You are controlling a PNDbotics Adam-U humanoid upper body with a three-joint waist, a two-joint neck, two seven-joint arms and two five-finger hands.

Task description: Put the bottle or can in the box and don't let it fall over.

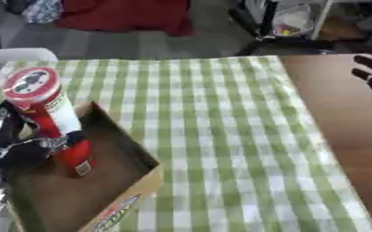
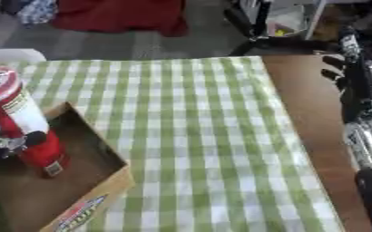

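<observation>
At the left of the frame, the left hand wraps its fingers round the red can, standing inside the cardboard box. Best to let go slowly, keeping it upright. The right hand rests at upper right, fingers relaxed.

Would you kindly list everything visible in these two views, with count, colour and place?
can: one, red with white label, tall, upright, inside the box at near left.
cardboard box: one, brown, open-topped, near left on the cloth.
tablecloth: one, green and white check, covering most of the table.
table: one, brown wood, bare strip at right.
red fabric: one, on the floor beyond the table.
left robot hand: one, black, fingers curled round the can.
right robot hand: one, black, idle at the right edge.
</observation>
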